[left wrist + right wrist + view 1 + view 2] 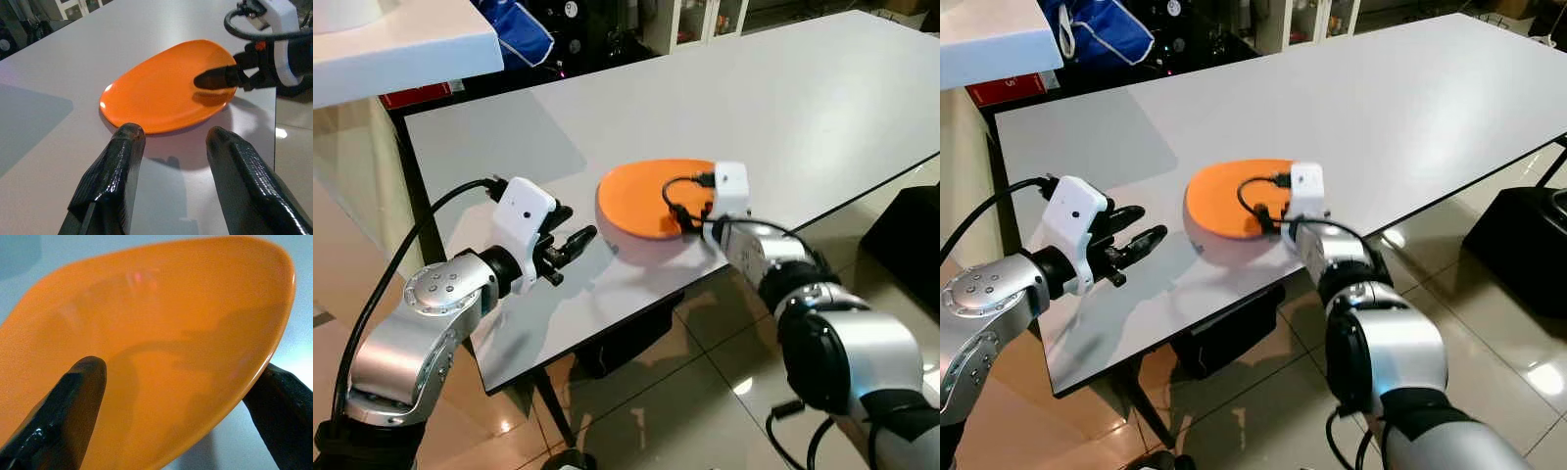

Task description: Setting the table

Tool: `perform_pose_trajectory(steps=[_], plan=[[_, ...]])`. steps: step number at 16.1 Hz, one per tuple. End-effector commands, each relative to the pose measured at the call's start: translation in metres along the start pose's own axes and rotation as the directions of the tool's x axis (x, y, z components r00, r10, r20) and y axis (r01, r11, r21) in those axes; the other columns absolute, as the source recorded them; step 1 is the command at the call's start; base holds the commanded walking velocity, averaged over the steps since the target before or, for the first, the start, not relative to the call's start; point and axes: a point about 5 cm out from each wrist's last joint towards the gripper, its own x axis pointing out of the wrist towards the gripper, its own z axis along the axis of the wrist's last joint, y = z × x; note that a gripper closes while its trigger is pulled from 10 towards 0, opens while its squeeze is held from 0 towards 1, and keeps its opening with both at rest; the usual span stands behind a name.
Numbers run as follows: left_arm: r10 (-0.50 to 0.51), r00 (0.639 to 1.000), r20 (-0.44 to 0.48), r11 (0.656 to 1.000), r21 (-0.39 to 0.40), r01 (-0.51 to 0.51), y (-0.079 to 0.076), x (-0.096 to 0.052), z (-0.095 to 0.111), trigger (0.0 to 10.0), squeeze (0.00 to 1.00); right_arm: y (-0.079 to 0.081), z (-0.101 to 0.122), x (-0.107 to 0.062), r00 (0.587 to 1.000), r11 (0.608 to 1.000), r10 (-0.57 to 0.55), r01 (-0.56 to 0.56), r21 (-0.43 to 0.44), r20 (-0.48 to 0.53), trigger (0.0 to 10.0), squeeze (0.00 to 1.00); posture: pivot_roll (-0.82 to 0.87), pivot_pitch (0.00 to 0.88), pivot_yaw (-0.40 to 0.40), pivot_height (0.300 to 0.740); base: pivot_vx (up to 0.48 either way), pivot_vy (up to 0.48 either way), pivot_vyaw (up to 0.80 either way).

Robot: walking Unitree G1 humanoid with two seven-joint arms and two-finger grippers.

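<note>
An orange plate (pixel 646 196) lies near the front edge of the grey table (pixel 803 98). My right gripper (pixel 690 223) reaches in from the table edge and is open astride the plate's near rim. In the right wrist view one finger (pixel 73 406) hovers over the plate (pixel 161 333) while the other (pixel 283 416) sits outside and below the rim. My left gripper (pixel 578 230) hangs over the table a short way left of the plate, open with nothing between its fingers. The left wrist view looks past those fingers (pixel 122 166) at the plate (pixel 161 88).
A white counter (pixel 391 49) juts in at the top left, with a blue bag (pixel 519 29) behind it. A black box (pixel 911 235) stands on the tiled floor to the right. The table stretches bare toward the back right.
</note>
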Motion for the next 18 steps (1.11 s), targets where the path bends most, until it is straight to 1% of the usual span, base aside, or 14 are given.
perform_pose_trajectory(steps=[1, 2, 3, 4, 6, 7, 8, 11, 13, 14, 15, 16, 17, 18], plan=[[0.002, 1.000, 0.006, 1.000, 0.017, -0.002, 0.002, 0.000, 0.003, 10.0, 0.00, -0.006, 0.008, -0.001, 0.999, 0.996, -0.035, 0.035, -0.081, -0.001, 10.0, 0.00, 0.07, 0.029, 0.021, 0.740, 0.000, 0.000, 0.00], [0.003, 1.000, 0.006, 1.000, 0.018, -0.003, 0.002, 0.000, 0.003, 10.0, 0.00, -0.011, 0.005, -0.002, 0.998, 0.994, -0.061, 0.058, -0.093, -0.028, 10.0, 0.00, 0.07, 0.027, 0.020, 0.740, 0.000, 0.000, 0.00], [0.005, 1.000, 0.005, 1.000, 0.019, -0.005, 0.003, 0.000, 0.002, 10.0, 0.00, -0.018, 0.002, -0.003, 0.993, 0.993, -0.098, 0.094, -0.065, -0.060, 10.0, 0.00, 0.07, 0.023, 0.021, 0.740, 0.000, 0.000, 0.00], [0.008, 1.000, 0.006, 1.000, 0.019, -0.008, 0.004, 0.000, 0.003, 10.0, 0.00, -0.023, 0.000, -0.005, 0.989, 0.993, -0.115, 0.117, 0.012, -0.090, 10.0, 0.00, 0.06, 0.020, 0.022, 0.740, 0.000, 0.000, 0.00], [0.010, 1.000, 0.006, 1.000, 0.021, -0.010, 0.005, 0.001, 0.002, 10.0, 0.00, -0.025, 0.000, -0.005, 0.989, 0.991, -0.115, 0.121, 0.063, -0.095, 10.0, 0.00, 0.06, 0.018, 0.021, 0.740, 0.000, 0.000, 0.00], [0.016, 1.000, 0.007, 1.000, 0.025, -0.016, 0.006, 0.002, 0.002, 10.0, 0.00, -0.025, 0.000, -0.006, 0.988, 0.992, -0.082, 0.093, 0.086, -0.130, 10.0, 0.00, 0.06, 0.010, 0.016, 0.740, 0.000, 0.000, 0.00], [0.018, 1.000, 0.009, 0.999, 0.026, -0.019, 0.007, 0.002, 0.003, 10.0, 0.00, -0.027, 0.001, -0.007, 0.986, 0.994, -0.081, 0.090, 0.060, -0.143, 10.0, 0.00, 0.06, 0.008, 0.016, 0.740, 0.000, 0.000, 0.00], [0.031, 0.999, 0.020, 0.999, 0.024, -0.032, 0.007, 0.003, 0.003, 10.0, 0.00, -0.025, 0.024, -0.009, 0.996, 0.999, -0.031, 0.033, 0.028, -0.083, 10.0, 0.00, 0.06, 0.000, 0.007, 0.740, 0.000, 0.000, 0.00], [0.090, 0.994, 0.056, 0.995, 0.030, -0.092, 0.005, 0.004, 0.004, 10.0, 0.00, -0.023, 0.048, -0.011, 0.998, 0.999, 0.021, -0.019, -0.033, 0.065, 10.0, 0.00, 0.05, 0.000, -0.009, 0.740, 0.000, 0.000, 0.00], [0.142, 0.985, 0.100, 0.989, 0.021, -0.145, 0.002, 0.004, 0.007, 10.0, 0.00, -0.023, 0.064, -0.015, 0.979, 0.999, 0.037, -0.032, -0.027, 0.201, 10.0, 0.00, 0.04, 0.000, -0.007, 0.740, 0.000, 0.000, 0.00], [0.199, 0.971, 0.133, 0.979, 0.008, -0.202, 0.001, 0.004, 0.009, 10.0, 0.00, -0.024, 0.072, -0.020, 0.949, 0.998, 0.035, -0.018, -0.058, 0.314, 10.0, 0.00, 0.04, 0.000, -0.006, 0.740, 0.000, 0.000, 0.00], [0.253, 0.954, 0.162, 0.965, 0.027, -0.261, 0.000, 0.002, 0.009, 10.0, 0.00, -0.024, 0.071, -0.030, 0.912, 0.994, 0.046, 0.000, -0.114, 0.407, 10.0, 0.00, 0.02, 0.000, -0.003, 0.740, 0.000, 0.000, 0.00], [0.295, 0.938, 0.182, 0.952, 0.023, -0.304, -0.004, -0.004, 0.006, 10.0, 0.00, -0.016, 0.061, -0.053, 0.859, 0.994, 0.080, -0.032, -0.102, 0.506, 10.0, 0.00, -0.01, 0.000, 0.006, 0.740, 0.000, 0.000, 0.00], [0.308, 0.934, 0.181, 0.948, 0.021, -0.317, -0.009, -0.012, 0.002, 10.0, 0.00, -0.004, 0.046, -0.073, 0.847, 0.990, 0.136, -0.104, -0.091, 0.514, 10.0, 0.00, -0.02, 0.000, 0.006, 0.740, 0.000, 0.000, 0.00]])
